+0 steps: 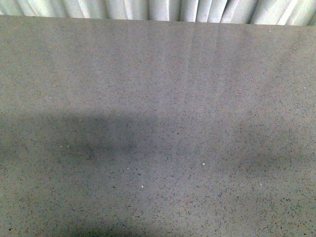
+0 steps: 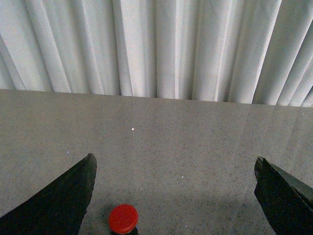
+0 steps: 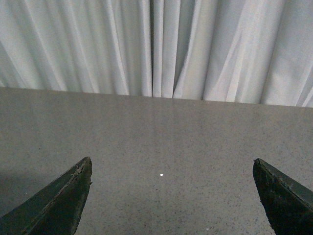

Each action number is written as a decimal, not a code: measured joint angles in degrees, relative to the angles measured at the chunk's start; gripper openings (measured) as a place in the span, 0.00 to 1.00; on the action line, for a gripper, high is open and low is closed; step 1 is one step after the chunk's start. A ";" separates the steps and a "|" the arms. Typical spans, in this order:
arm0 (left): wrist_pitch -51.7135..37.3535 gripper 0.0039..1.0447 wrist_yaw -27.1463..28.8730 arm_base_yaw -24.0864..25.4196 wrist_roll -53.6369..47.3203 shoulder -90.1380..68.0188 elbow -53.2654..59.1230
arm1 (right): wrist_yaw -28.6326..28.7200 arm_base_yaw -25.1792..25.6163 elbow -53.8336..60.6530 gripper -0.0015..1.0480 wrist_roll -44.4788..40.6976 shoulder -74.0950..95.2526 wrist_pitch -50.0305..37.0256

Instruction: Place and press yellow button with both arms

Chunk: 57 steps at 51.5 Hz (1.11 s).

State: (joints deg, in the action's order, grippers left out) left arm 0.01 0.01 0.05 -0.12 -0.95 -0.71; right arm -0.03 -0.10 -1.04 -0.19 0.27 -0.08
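In the left wrist view a small mushroom-head push button (image 2: 123, 218) stands on the grey speckled table (image 2: 195, 147). Its round cap looks red here, on a black body cut off by the frame edge. It is not the yellow button. My left gripper (image 2: 174, 161) is open, and the button sits between its black fingers, close to one finger (image 2: 68, 196). My right gripper (image 3: 171, 161) is open and empty above bare table (image 3: 161, 137). The front view shows only the table (image 1: 158, 123), with no button and no arm.
A white pleated curtain (image 2: 156, 44) hangs behind the table's far edge, also in the right wrist view (image 3: 156, 44) and along the top of the front view (image 1: 158, 9). Broad shadows lie across the near table in the front view.
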 joint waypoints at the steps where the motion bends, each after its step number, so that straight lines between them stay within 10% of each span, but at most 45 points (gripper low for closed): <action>1: 0.00 0.91 0.00 0.00 0.00 0.00 0.00 | 0.02 0.00 0.00 0.91 0.00 0.00 0.00; 40: 0.11 0.91 -0.33 0.04 0.02 -0.09 -0.04 | 0.00 0.00 0.00 0.91 0.00 0.00 0.00; 46: 18.86 0.91 -16.61 6.25 -0.50 -17.18 -10.47 | 0.07 0.00 0.00 0.91 0.00 0.00 0.00; 57: 0.28 0.91 -13.84 12.24 -5.42 -42.25 -15.87 | 0.02 0.00 0.00 0.91 0.00 0.00 0.00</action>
State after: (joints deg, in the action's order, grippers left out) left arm 0.30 -13.82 12.29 -5.54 -43.20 -16.58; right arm -0.01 -0.10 -1.04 -0.19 0.27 -0.08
